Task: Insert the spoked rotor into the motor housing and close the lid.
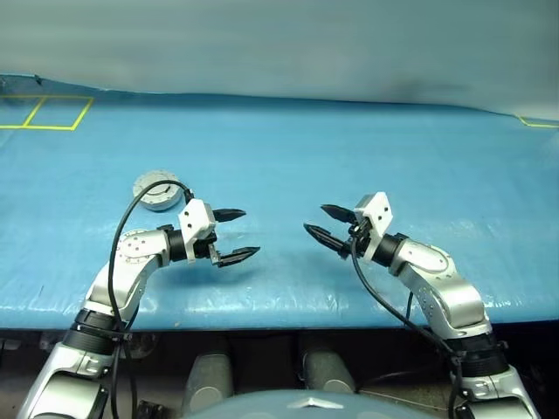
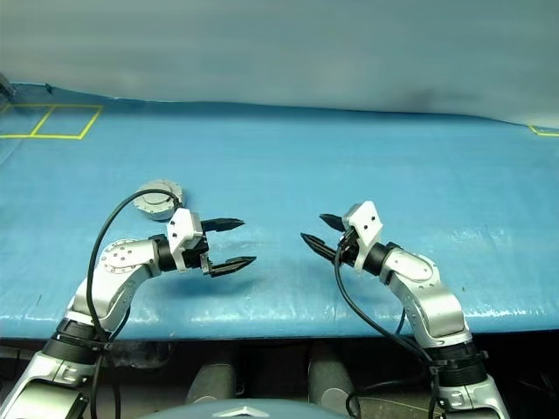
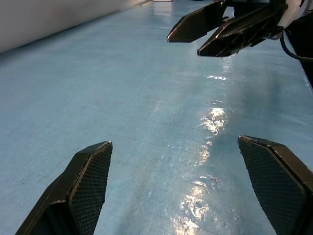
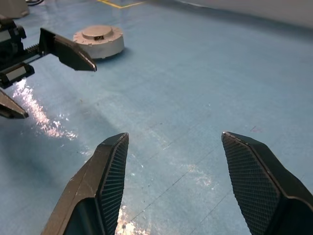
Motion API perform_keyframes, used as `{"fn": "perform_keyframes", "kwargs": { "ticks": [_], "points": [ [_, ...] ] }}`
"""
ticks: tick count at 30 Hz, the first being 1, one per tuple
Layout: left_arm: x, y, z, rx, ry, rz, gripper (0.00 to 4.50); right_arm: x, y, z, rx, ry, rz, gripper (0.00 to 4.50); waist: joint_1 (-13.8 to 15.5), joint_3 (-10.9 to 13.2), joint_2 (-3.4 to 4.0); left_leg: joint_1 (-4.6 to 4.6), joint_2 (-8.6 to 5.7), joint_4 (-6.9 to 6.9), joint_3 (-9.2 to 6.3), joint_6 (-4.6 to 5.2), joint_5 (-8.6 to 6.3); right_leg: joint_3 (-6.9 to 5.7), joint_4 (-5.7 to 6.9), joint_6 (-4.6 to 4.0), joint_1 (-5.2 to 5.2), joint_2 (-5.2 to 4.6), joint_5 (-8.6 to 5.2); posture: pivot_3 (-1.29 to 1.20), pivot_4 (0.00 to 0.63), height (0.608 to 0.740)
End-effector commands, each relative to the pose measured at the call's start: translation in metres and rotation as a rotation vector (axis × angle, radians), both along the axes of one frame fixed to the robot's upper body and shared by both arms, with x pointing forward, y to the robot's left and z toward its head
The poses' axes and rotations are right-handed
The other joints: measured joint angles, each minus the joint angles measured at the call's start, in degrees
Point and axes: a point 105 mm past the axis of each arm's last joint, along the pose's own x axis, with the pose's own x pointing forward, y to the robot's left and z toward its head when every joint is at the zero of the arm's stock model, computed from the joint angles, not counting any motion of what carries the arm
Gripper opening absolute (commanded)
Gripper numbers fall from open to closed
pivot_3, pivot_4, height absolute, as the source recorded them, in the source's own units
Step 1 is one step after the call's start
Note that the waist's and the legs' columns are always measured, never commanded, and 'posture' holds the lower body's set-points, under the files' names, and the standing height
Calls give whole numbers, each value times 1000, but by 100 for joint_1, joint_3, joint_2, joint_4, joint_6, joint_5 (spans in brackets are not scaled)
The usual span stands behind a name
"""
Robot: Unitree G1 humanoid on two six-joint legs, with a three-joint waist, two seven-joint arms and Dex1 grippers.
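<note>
Two arms reach in from the lower corners of the head view, and between them we see mostly bare blue tabletop (image 1: 367, 166), which spans the frame from edge to edge; yellow tape lines (image 1: 52, 113) mark boxes in its upper left corner, and another short yellow line sits at the far right edge.

Next in size, the left claw (image 1: 234, 234) hangs just left of centre, pointing toward the middle; its two black fingers are spread wide with nothing between them. Facing it from just right of centre is the right claw (image 1: 325, 224), its fingers also parted and empty; we see the two claws tip to tip but well apart, with bare surface between.

Smallest, the motor housing (image 1: 158, 190) sits on the tabletop at middle left, just above and behind the left claw; in the right wrist view it (image 4: 98, 41) shows as a squat round silver casing with the lid (image 4: 97, 33) resting flat on top, plain face up; we cannot tell whether the spoked rotor is inside.
</note>
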Motion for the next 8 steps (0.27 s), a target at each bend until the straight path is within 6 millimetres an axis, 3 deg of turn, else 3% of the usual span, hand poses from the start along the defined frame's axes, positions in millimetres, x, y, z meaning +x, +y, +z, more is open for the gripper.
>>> {"fn": "perform_keyframes", "kwargs": {
  "ticks": [1, 8],
  "points": [
    [-1, -3, 15, -23, -65, -28, 4472, 4, -1, 13, -15, -70, 11, 3199, 32, 0, 0, 0, 0, -1, 0, 0, 0, 0, 0, 0, -1, 1, 0, 0, 150, 740],
    [0, -8, 15, -42, -65, -39, 4472, 6, -3, 13, -24, -76, 2, 3199, 79, 0, 0, -2, 0, 1, 0, 0, 0, -1, 1, 1, -1, 3, 1, 0, 150, 740]
  ]
}}
